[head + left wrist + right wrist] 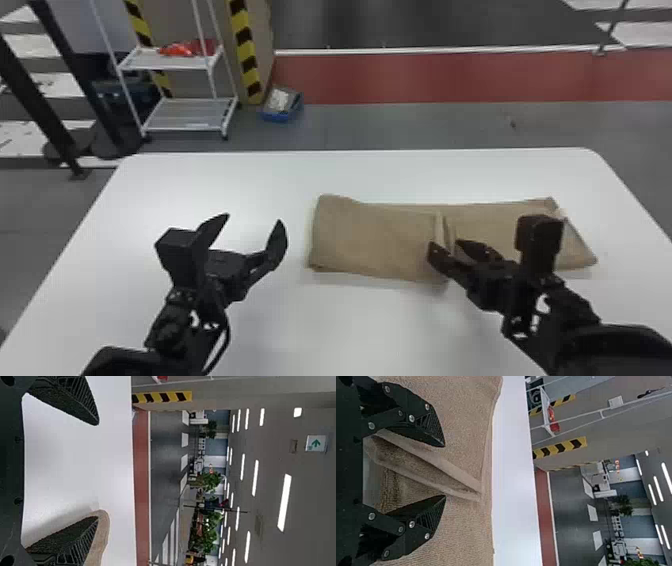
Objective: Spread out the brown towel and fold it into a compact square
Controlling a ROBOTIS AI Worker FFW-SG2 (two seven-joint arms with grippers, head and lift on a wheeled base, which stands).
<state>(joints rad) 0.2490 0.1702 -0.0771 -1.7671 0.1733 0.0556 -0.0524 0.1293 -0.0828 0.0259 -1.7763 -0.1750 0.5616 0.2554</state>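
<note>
We see the towel point(375, 237) on the right-hand part of the desk point(200, 175), laid out as a long strip running from near the middle of the desktop toward its right side. Its left part is a folded, thicker panel with a rounded left end, and that panel stops at a raised fold point(441, 227) standing up across the strip. Past this fold the towel lies lower and runs on to a slanting right end, with one corner pointing toward the near right. In the right wrist view we make out the fold as two loose ridges with a hollow between them. The right gripper point(445, 245) is at the fold, its fingers spread to either side of the ridges, with a gap between them and nothing pinched. To the left of the towel, well apart from the right one, we have the left gripper point(254, 220) above the desk, its fingers wide apart and empty. Beyond the desk, we see a white rack point(185, 112) with a red thing point(187, 48) on its upper shelf, posts striped yellow and black point(245, 50), a blue box point(282, 105) on the floor, and a red band point(425, 77) across the grey floor.
</note>
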